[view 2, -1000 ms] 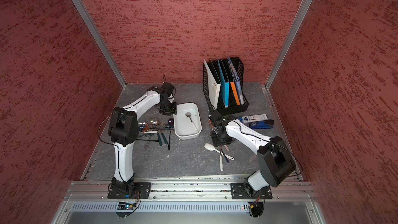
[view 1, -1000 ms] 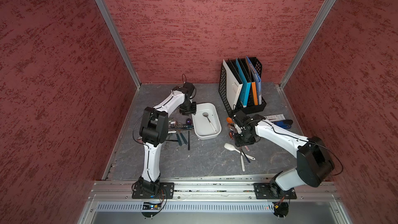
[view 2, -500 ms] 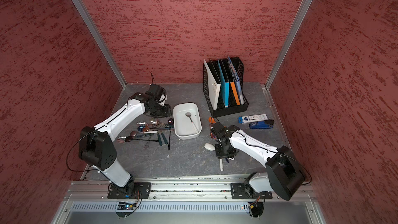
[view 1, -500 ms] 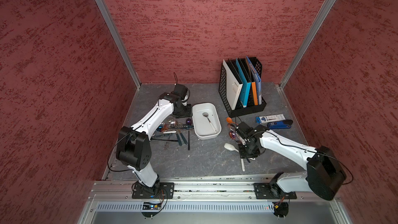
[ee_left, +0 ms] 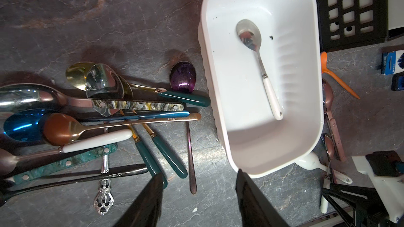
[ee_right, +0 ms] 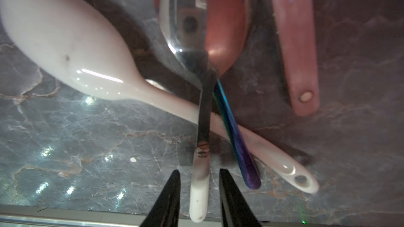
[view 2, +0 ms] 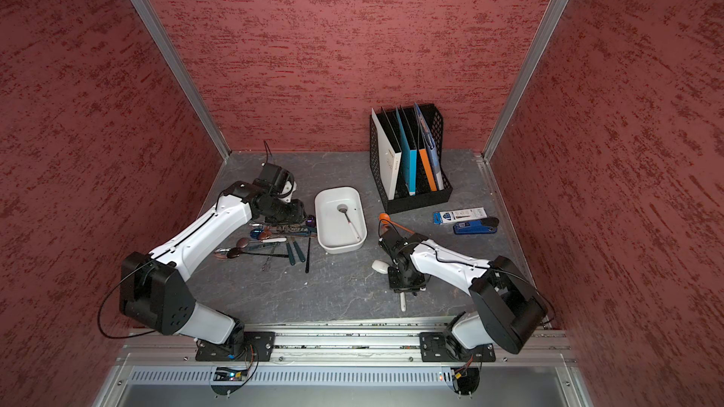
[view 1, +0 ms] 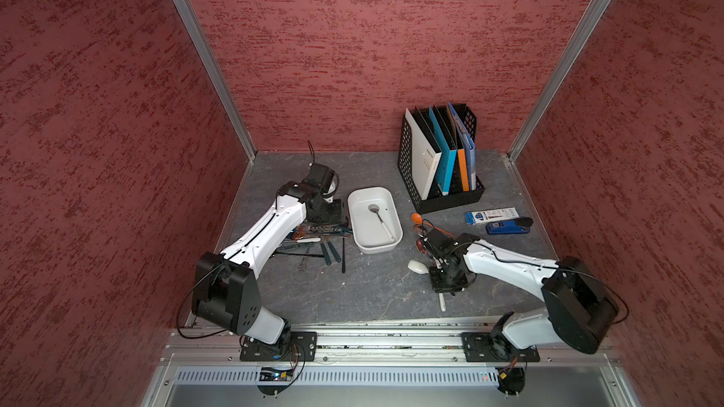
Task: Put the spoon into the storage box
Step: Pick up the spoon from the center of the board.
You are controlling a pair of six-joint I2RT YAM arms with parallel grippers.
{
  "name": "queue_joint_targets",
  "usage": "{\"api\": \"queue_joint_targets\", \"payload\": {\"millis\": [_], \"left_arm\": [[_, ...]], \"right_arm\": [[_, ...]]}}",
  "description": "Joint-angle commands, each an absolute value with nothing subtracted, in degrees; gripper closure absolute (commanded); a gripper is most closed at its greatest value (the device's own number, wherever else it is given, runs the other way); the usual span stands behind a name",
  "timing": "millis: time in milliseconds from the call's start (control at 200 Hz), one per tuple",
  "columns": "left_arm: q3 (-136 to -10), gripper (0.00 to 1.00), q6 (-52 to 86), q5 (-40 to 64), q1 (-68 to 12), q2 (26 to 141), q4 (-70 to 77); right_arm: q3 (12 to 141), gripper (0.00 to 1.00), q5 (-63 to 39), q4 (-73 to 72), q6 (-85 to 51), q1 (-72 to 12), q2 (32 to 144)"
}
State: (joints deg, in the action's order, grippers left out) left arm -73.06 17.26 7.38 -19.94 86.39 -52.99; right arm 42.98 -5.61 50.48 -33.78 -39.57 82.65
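Swung nearer since the earlier frame, the right pincer (ee_right: 199, 171) straddles the white-handled spoon (ee_right: 198, 195) — jaws narrowly apart, not yet pinching. Close squarely on it, clear of the rainbow handle (ee_right: 236, 140) alongside, then lift straight — the storage box (view 1: 366, 231) lies beyond, leftward; the left pincer (ee_left: 199, 172) gapes empty.

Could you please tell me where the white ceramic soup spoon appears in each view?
In both top views: the white ceramic soup spoon lies below-right of the white plastic storage box.
Left wrist: beyond that box's corner.
Right wrist: close up, ahead of the right gripper.
Shared landmark: the white-handled steel spoon crossing it.
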Motion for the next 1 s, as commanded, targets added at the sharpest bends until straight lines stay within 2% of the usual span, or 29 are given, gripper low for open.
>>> {"api": "queue_joint_targets", "payload": {"millis": [0,451,997], "left_arm": [[-72.3,0.43,17.5,6.9,-20.2,85.5,-52.4],[-72.0,0.43,17.7,7.1,-20.0,85.6,-52.1],[-72.0,0.42,18.0,8.6,-18.6,85.8,-51.1]], "right_arm": [[42.0,0.69,-6.3,48.6,-35.0,-40.1,84.6],[41.6,0.83,-7.5,48.5,-33.9,-40.5,87.5],[45.3,0.86,-14.6,49.4,-28.8,-40.5,83.7]]}}
